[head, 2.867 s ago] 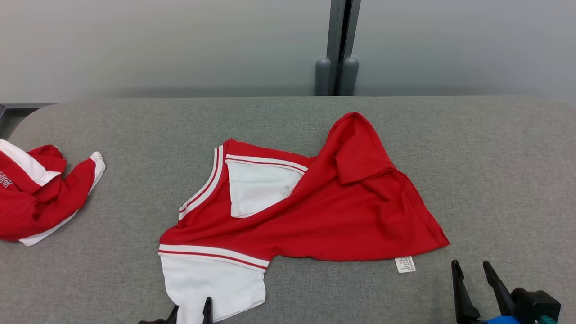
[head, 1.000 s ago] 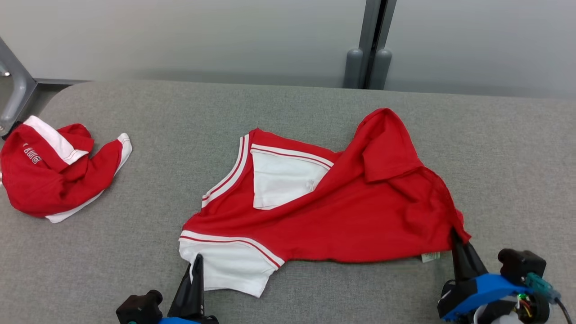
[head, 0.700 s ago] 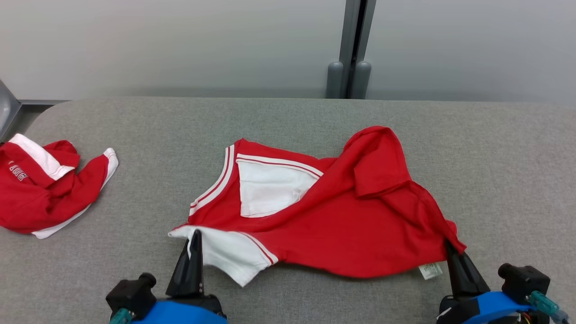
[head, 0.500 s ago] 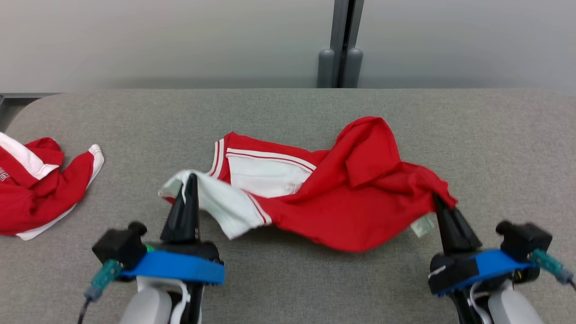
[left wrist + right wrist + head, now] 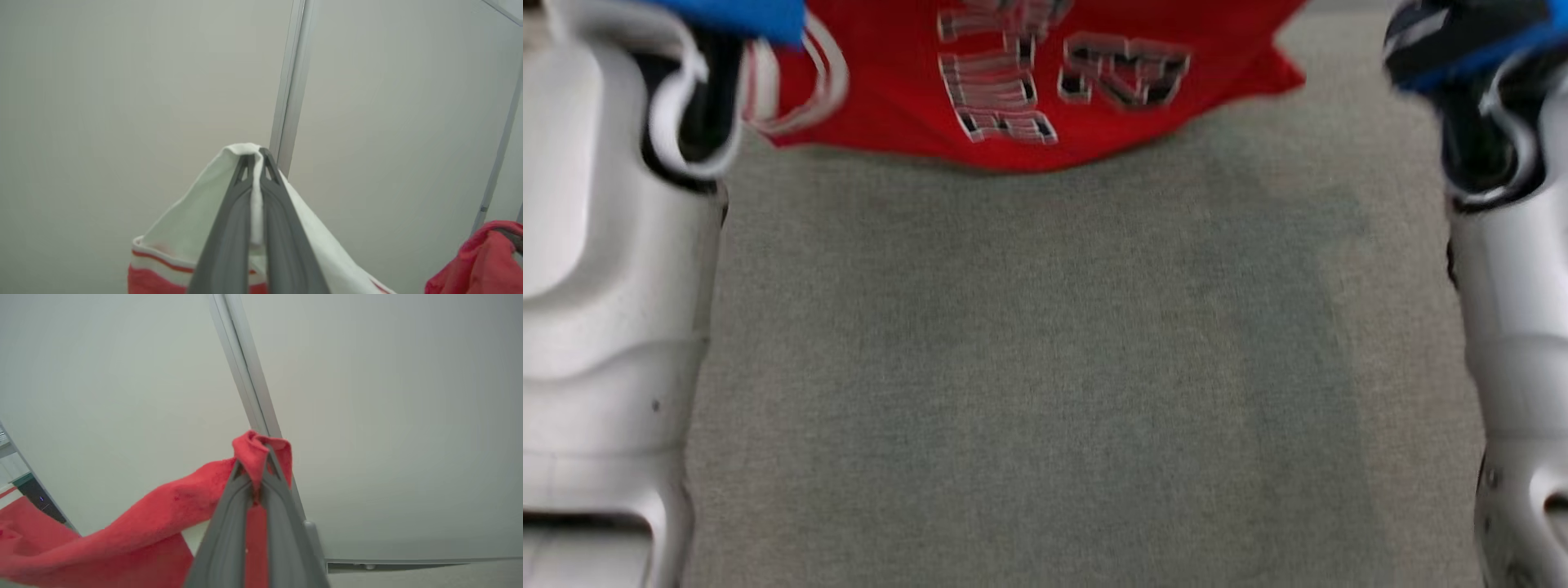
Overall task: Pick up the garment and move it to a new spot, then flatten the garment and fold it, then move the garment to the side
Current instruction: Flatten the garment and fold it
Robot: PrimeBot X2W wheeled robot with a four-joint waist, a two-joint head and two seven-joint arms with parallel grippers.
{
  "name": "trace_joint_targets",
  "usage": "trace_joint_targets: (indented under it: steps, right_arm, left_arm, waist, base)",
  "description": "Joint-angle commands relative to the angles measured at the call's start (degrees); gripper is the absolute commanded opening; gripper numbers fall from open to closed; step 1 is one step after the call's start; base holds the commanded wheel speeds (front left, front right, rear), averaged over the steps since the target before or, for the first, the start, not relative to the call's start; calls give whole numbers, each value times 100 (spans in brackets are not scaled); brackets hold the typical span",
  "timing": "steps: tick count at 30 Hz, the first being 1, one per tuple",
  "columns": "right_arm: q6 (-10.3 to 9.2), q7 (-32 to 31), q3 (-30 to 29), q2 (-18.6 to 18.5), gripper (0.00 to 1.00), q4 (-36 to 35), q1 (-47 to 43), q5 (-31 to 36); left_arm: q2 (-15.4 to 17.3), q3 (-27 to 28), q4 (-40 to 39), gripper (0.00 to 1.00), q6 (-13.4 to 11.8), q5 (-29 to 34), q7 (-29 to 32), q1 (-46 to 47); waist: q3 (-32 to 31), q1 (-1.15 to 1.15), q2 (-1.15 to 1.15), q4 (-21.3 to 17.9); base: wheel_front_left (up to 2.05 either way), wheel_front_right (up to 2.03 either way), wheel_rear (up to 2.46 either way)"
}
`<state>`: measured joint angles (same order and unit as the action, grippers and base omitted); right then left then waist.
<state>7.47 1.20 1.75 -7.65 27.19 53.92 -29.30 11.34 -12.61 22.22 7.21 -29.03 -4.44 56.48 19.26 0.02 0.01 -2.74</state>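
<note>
The red jersey (image 5: 1045, 73) seems soft and limp. The left pincer (image 5: 255, 156) grips its white sleeve (image 5: 184, 228), the right pincer (image 5: 257, 463) its red corner (image 5: 251, 447).

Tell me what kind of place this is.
Probably an indoor lab or test workspace rather than a home: a grey fabric-covered table, plain pale wall panels joined by a grey metal post, and a red lettered garment hanging over the table.
</note>
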Motion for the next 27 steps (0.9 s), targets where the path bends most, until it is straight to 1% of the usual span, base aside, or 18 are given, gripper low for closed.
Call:
trace_joint_targets:
  steps: [1, 5, 8, 9, 10, 12, 14, 17, 20, 23, 27]
  right_arm:
    - [4, -42, -82, -58, 0, 211, 595, 5]
    - [4, -87, -253, -126, 0, 821, 2031, 27]
    - [4, -59, -324, -214, 0, 1261, 2883, 70]
    - [4, -29, -319, -225, 0, 1387, 3122, 66]
    - [5, 14, -316, -196, 0, 1507, 3334, 49]
    - [4, 110, -275, -239, 0, 1760, 3647, 82]
    - [4, 177, -175, -290, 0, 1945, 3924, 101]
    - [4, 296, -16, -361, 0, 2170, 4074, 39]
    - [4, 401, 179, -381, 0, 2316, 4005, -91]
    - [4, 529, 391, -418, 0, 2446, 3734, -185]
    - [4, 759, 686, -321, 0, 2507, 3244, -426]
  left_arm:
    - [39, -13, 190, 0, 34, -24, 50, 566]
    - [37, -151, 772, 0, 28, -99, 123, 2070]
    - [-8, -273, 1209, 0, 29, -162, 6, 3026]
    - [-32, -369, 1362, 0, 29, -183, -1, 3291]
    - [21, -476, 1486, 0, 29, -161, -17, 3560]
    - [29, -574, 1794, 0, 29, -259, -147, 3972]
    - [-12, -774, 2034, 0, 30, -314, -231, 4349]
    - [-55, -1048, 2358, 0, 30, -489, -398, 4588]
    - [-12, -1333, 2569, 0, 29, -693, -530, 4604]
    - [43, -1613, 2652, 0, 30, -928, -674, 4385]
    - [199, -1890, 2575, 0, 30, -1242, -874, 3818]
  waist:
    - [262, -2, -1, 40]
    - [699, -2, -1, -81]
    - [929, -2, -1, -148]
    - [980, -2, -1, -170]
    - [1034, -2, -1, -240]
    - [1064, -2, -1, -296]
    - [1100, -2, -1, -305]
    - [1163, -2, -1, -267]
    - [1192, -2, -1, -251]
    - [1227, -2, -1, -227]
    - [1221, -2, -1, -207]
  base:
    - [0, 0, 0]
    - [0, 0, 0]
    - [0, 0, 0]
    - [0, 0, 0]
    - [0, 0, 0]
    - [0, 0, 0]
    - [0, 0, 0]
    - [0, 0, 0]
    - [0, 0, 0]
    - [0, 0, 0]
    - [0, 0, 0]
